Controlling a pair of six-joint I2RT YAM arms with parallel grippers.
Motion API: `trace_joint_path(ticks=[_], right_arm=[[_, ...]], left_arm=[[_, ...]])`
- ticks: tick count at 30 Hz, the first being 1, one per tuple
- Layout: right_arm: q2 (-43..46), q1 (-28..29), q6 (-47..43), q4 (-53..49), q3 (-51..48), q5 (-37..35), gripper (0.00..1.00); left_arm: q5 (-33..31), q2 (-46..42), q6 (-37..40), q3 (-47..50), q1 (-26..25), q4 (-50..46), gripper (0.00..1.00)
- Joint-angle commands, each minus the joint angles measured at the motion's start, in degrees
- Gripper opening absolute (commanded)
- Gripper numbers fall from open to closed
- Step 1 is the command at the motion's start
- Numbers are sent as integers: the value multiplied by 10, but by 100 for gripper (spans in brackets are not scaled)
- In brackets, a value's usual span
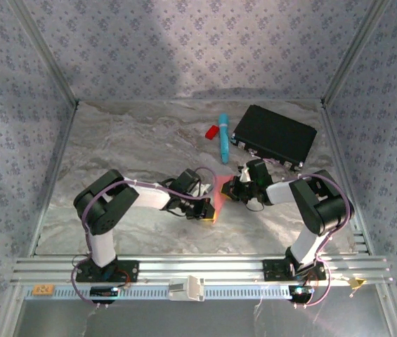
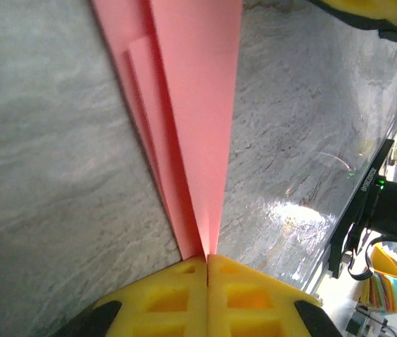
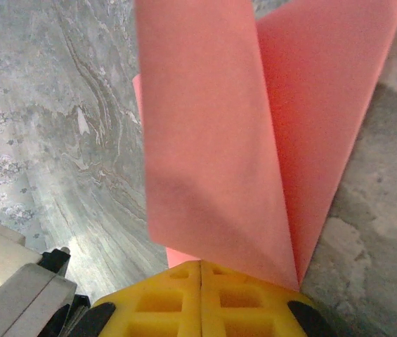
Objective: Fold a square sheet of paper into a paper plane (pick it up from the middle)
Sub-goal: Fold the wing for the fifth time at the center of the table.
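The paper plane (image 1: 218, 196) sat between the two arms at the middle of the counter (image 1: 114, 140). The left fingers (image 2: 170, 295) and right fingers (image 3: 163, 298) each gripped it, clamped shut. It was already creased into long narrow layers and looked nearly finished, with perhaps only the wings and the release left.

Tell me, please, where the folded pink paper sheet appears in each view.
Top external: folded pink paper sheet, near the picture's centre.
Left wrist: rising from the left arm's yellow fingers to the top edge.
Right wrist: fanning up from the right arm's yellow fingers.
Shared landmark: grey marbled table.
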State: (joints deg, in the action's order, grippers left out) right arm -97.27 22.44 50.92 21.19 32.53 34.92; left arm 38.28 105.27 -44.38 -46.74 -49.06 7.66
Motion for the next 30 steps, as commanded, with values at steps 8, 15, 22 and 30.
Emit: trace_joint_path(ticks=[8, 15, 22, 30], right_arm=[[-28, 7, -15, -75, -11, -69, 7], [-30, 8, -15, -74, -10, -69, 7], [-31, 8, -17, -73, -11, -69, 7], [-28, 7, -16, -73, -10, -66, 7]], left_arm=[[50, 2, 13, 39, -28, -119, 4], [58, -5, 13, 46, -29, -114, 10], [37, -56, 10, 46, -28, -121, 17], [-17, -151, 0, 48, -8, -112, 11]])
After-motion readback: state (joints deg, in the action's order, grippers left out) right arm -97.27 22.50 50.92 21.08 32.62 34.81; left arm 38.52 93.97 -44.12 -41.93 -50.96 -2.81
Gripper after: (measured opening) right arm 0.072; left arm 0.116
